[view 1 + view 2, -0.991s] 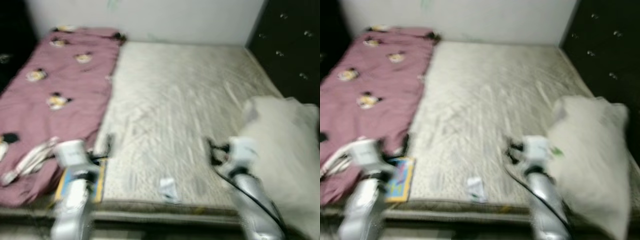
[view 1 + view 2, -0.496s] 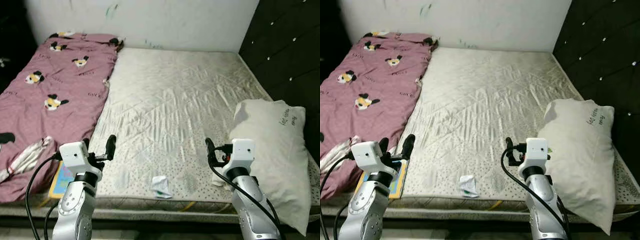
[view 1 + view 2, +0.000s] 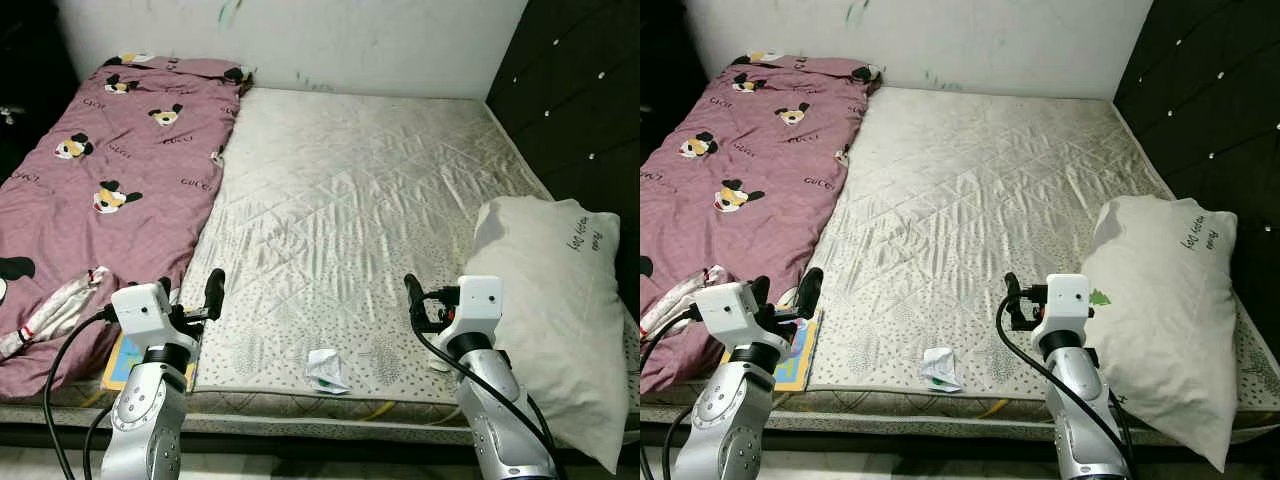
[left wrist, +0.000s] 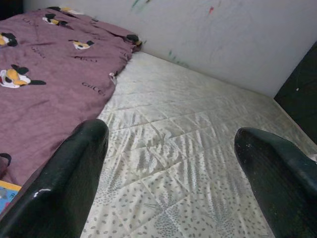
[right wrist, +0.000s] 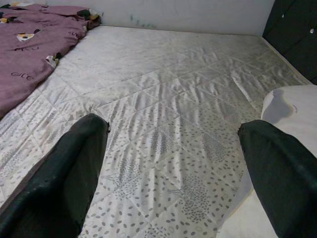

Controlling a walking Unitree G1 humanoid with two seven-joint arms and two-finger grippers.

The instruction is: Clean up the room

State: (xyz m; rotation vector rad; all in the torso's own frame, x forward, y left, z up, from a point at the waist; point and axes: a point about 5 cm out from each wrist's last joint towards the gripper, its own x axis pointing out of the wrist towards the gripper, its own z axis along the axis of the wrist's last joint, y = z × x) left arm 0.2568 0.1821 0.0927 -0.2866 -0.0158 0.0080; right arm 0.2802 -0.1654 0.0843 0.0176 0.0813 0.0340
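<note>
A bare quilted mattress [image 3: 360, 200] lies before me. A crumpled white wrapper [image 3: 326, 369] sits near its front edge, between my two arms. A pink blanket [image 3: 100, 180] with cartoon mice covers the left side. A white pillow [image 3: 550, 300] leans at the right edge. My left gripper [image 3: 190, 292] hovers open over the front left of the mattress, its fingers [image 4: 64, 183] wide apart with nothing between them. My right gripper [image 5: 168, 173] is open too, held just left of the pillow, above the mattress.
A colourful book [image 3: 800, 355] lies at the front left corner, partly under the blanket. A white and red striped cloth [image 3: 55, 310] rests on the blanket's near end. A dark padded headboard [image 3: 580, 90] bounds the right side, and a pale wall [image 3: 350, 40] stands at the back.
The picture was blurred a second ago and has steadied, with a slight shift of the camera. Both grippers hold the same open pose. Nothing on the bed has moved.
</note>
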